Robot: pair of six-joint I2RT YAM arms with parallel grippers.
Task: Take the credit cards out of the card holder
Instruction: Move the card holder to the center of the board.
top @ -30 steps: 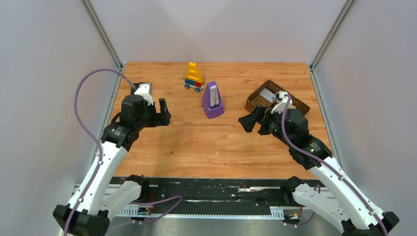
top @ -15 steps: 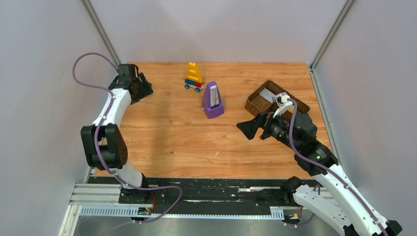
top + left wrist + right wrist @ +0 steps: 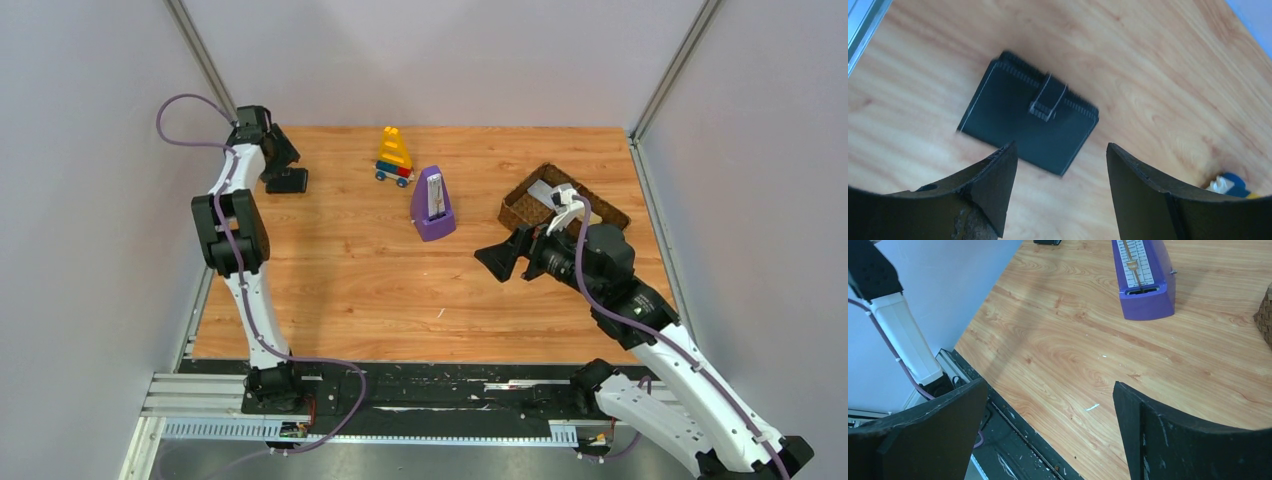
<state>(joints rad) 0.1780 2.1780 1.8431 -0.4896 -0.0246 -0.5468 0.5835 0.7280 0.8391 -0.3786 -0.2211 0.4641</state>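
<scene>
The card holder (image 3: 1028, 125) lies closed near the far left corner of the bench (image 3: 400, 290), its inside hidden. The left arm (image 3: 232, 215) reaches far, left jaws wide just above the holder; right jaws wide, empty.

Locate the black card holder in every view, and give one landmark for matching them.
Top external: the card holder lies near the table's far-left corner.
Left wrist: left of centre, flat on the wood, above the two fingers.
Right wrist: only a dark sliver at the top edge, probably it.
Landmark: the purple metronome, seen in the top and right wrist views only.
</scene>
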